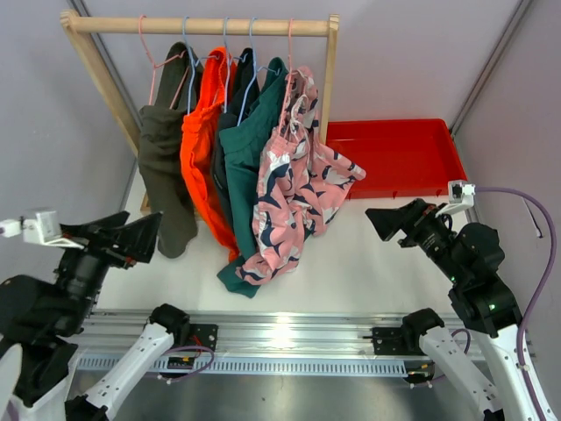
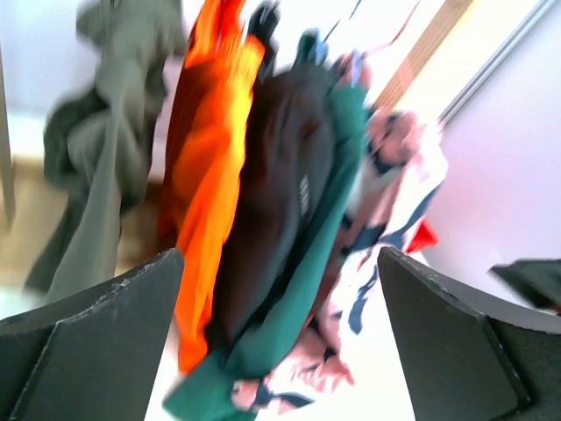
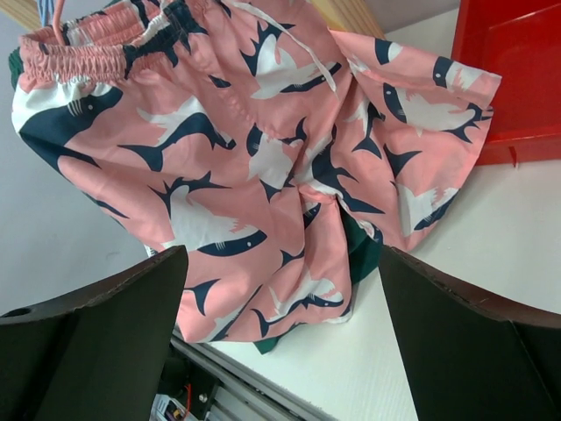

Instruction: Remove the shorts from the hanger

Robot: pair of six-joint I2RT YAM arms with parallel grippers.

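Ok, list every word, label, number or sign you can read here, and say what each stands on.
None can be read.
Dark navy shorts: a small pale mark on the fabric, too blurred to read.
Pink shorts: shark print only, no lettering.
Red tray: no marking visible.

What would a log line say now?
shorts: all five hanging on rack | left gripper: open, holding nothing | right gripper: open, facing pink shorts
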